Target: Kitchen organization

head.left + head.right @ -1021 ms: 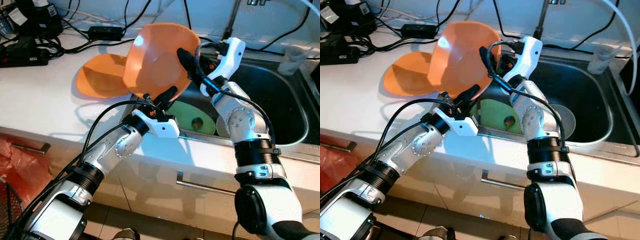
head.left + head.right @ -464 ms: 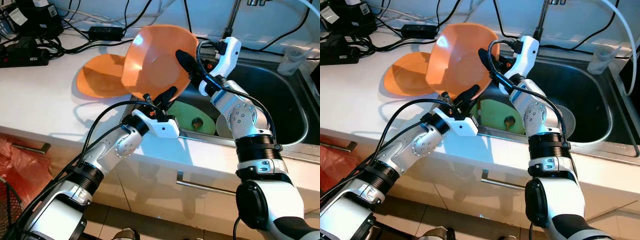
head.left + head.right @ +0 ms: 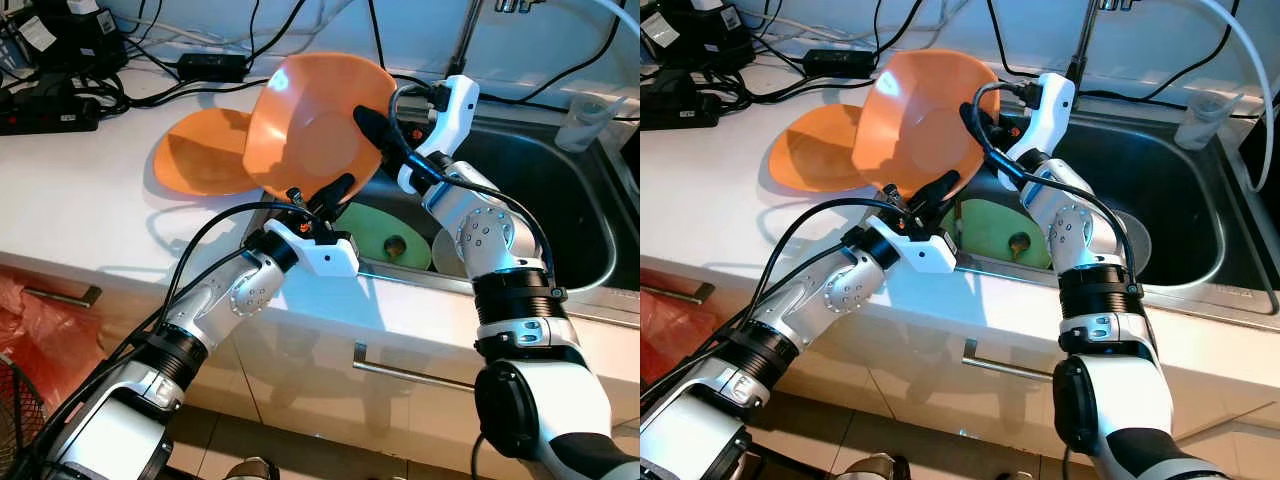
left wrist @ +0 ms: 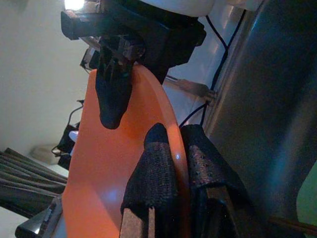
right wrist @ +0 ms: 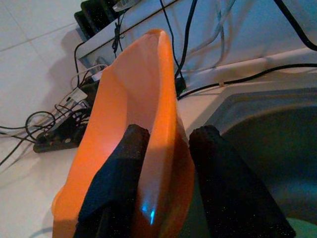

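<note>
While the steel sink [image 3: 560,190] gapes below and the white countertop [image 3: 90,200] runs off to the robot's left, an orange bowl [image 3: 310,125] hangs tilted on edge in the air over the counter's rim beside the basin, with a flat orange plate [image 3: 200,150] lying on the counter just behind it. The left gripper [image 3: 335,190] pinches the raised bowl's lower rim, and the right gripper [image 3: 375,125] clamps its right rim, one finger inside and one outside. With two arms sharing one thin, smooth rim, uneven pulling could flex the bowl or slide it free, likely dropping it onto the green plate [image 3: 385,235] in the sink or knocking the plate behind. The cables [image 3: 200,65] near the wall could snag a wide swing.
</note>
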Tool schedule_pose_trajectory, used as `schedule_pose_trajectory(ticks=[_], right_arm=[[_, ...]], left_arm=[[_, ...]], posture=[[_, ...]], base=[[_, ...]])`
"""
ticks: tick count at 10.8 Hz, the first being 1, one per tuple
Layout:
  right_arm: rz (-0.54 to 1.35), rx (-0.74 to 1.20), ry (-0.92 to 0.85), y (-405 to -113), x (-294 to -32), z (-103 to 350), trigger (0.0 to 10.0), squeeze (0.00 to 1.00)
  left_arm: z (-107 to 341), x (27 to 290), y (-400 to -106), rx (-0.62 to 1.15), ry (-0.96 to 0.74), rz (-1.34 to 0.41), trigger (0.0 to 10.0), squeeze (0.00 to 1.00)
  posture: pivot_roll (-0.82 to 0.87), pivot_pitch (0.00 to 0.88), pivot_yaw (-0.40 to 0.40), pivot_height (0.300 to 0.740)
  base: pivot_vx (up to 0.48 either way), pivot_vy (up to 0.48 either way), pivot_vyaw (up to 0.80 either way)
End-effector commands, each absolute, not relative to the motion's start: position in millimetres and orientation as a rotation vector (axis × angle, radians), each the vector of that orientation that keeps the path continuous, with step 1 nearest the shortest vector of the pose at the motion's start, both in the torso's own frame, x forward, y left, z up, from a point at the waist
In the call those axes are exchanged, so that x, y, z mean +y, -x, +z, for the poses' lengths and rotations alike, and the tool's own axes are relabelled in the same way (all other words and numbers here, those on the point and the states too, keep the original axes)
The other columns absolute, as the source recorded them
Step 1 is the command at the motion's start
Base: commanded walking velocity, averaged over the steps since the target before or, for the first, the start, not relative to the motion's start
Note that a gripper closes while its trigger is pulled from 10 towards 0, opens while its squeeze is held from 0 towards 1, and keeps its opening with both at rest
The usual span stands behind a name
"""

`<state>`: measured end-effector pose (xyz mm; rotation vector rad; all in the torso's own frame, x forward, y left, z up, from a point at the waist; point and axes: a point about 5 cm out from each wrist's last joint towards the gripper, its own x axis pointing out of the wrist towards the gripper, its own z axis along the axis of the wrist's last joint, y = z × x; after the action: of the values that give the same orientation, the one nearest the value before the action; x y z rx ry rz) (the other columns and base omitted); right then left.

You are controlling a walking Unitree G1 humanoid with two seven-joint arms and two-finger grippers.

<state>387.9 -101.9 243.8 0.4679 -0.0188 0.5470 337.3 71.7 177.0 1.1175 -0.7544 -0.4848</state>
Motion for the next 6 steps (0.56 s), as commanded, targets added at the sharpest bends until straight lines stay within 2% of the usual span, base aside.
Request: schedule_pose_trajectory(ticks=[1, 6], right_arm=[[0.500, 0.112, -0.480, -387.6, -101.7, 213.6, 0.0, 0.00], [0.500, 0.128, -0.470, -387.3, -102.3, 210.0, 0.0, 0.00]], left_arm=[[198.6, 50.1, -324.0, -0.942, -1.054, -0.507, 0.0, 0.00], [200.9, 48.7, -322.2, -0.966, -1.060, -0.495, 0.0, 0.00]], posture=[[0.09, 0.079, -0.022, 0.740], [0.09, 0.082, -0.025, 0.740]], base=[[0.000, 0.000, 0.00], [0.000, 0.000, 0.00]])
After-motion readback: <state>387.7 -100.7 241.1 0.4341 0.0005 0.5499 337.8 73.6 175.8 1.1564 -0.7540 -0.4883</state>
